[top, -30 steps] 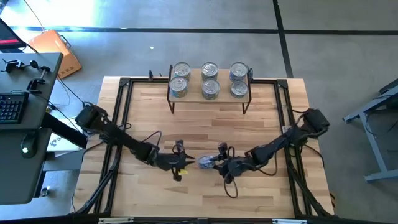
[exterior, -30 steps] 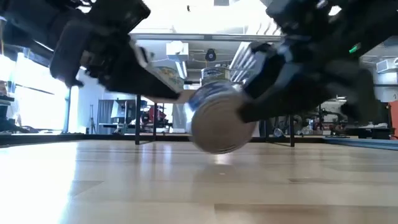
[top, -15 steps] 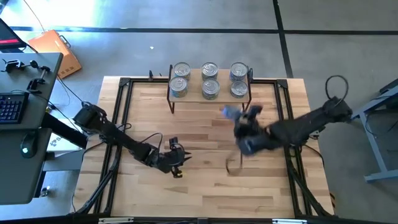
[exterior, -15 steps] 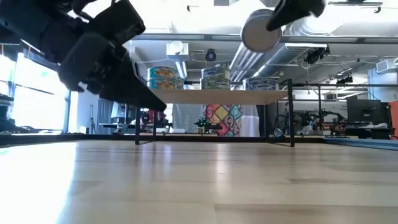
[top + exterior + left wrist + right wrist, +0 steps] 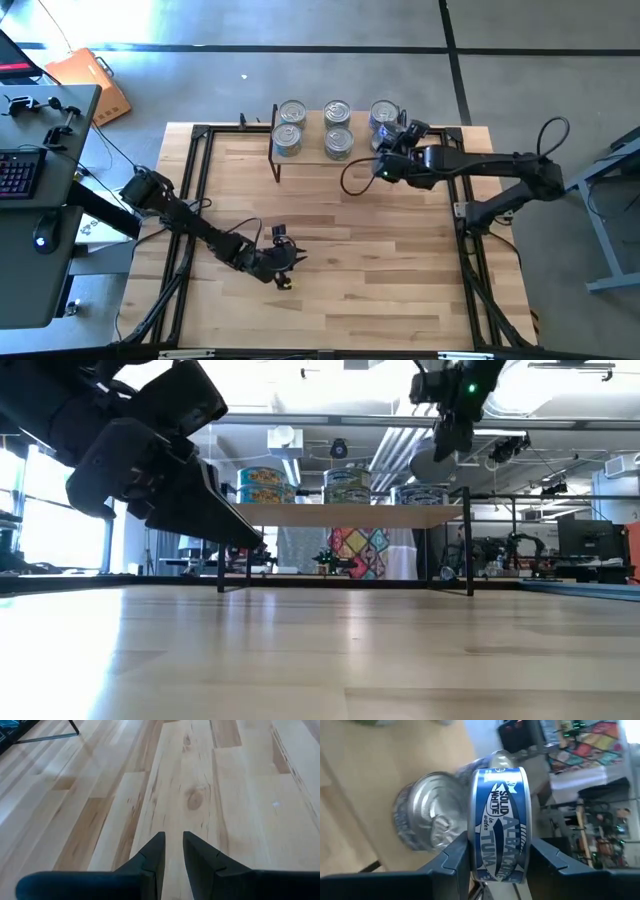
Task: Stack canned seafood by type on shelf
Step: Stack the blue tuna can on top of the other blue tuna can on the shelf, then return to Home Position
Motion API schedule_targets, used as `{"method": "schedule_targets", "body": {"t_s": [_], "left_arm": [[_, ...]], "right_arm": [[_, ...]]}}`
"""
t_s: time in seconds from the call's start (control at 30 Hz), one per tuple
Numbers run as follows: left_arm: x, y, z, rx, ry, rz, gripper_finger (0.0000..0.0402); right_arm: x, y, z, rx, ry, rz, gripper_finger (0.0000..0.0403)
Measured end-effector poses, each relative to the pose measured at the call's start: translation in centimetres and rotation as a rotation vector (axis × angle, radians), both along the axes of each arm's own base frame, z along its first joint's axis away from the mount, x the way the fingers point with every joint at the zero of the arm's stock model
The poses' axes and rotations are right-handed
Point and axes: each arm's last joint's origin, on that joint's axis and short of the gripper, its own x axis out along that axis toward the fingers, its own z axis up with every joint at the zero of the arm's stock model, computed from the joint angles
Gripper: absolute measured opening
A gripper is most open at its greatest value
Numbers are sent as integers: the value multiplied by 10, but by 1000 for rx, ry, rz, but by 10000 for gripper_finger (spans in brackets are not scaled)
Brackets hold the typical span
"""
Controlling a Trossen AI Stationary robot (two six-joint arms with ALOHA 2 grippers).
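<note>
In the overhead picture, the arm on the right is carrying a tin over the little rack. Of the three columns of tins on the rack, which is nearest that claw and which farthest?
Measured from the right gripper, which holds a blue-labelled tuna tin:
1. Right column, directly beside the gripper at the shelf's right end.
2. Middle column, at the shelf's centre.
3. Left column, at the far left end.

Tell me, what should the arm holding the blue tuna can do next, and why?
Probably lower it a little. The right gripper clamps the tuna can above the right-hand tins on the shelf, and it isn't resting on anything yet. The left gripper waits low over the table, holding nothing.
</note>
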Motion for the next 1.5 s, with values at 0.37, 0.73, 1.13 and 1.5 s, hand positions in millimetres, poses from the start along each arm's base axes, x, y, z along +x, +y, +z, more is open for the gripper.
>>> {"method": "schedule_targets", "body": {"t_s": [0.37,0.73,1.13,1.5], "left_arm": [[0,-1,0,1,2,-4,58],[0,-1,0,1,2,-4,58],[0,-1,0,0,2,-3,58],[0,-1,0,-19,-5,10,58]], "right_arm": [[2,-5,-8,88,-31,19,174],[3,-4,-9,148,-29,64,200],[7,-1,6,122,-72,93,200],[-10,41,55,112,-270,203,201]]}}
